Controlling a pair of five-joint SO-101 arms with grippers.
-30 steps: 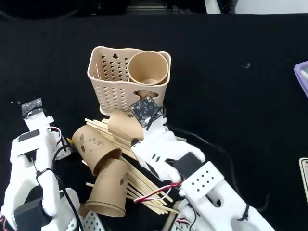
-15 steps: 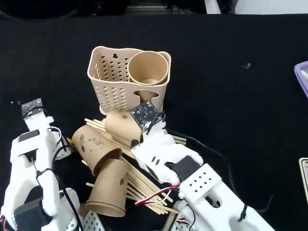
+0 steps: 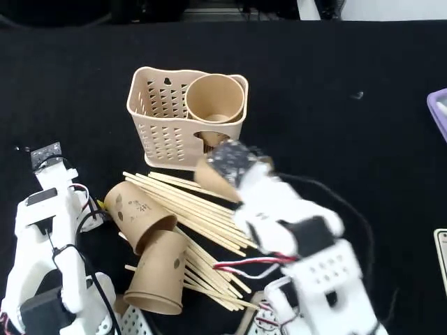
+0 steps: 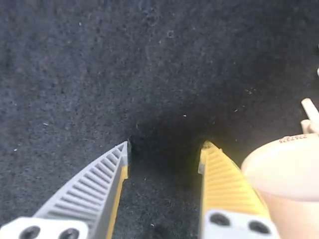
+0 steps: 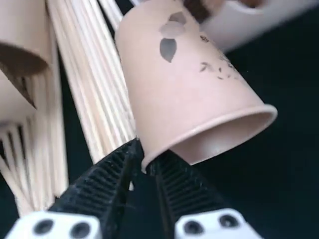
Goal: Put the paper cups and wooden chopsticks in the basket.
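Now lifted off the pile, a paper cup (image 5: 194, 99) hangs pinched by its rim in the closed right claw (image 5: 144, 159), which has swung up from the chopsticks (image 3: 188, 202) to the right, away from the basket (image 3: 150, 115). A second cup (image 3: 214, 98) already fills one side of the basket. Two more cups (image 3: 136, 209) lie beside the claw on the bench (image 3: 349, 84). The left claw (image 4: 164, 149) rests open on the bench.
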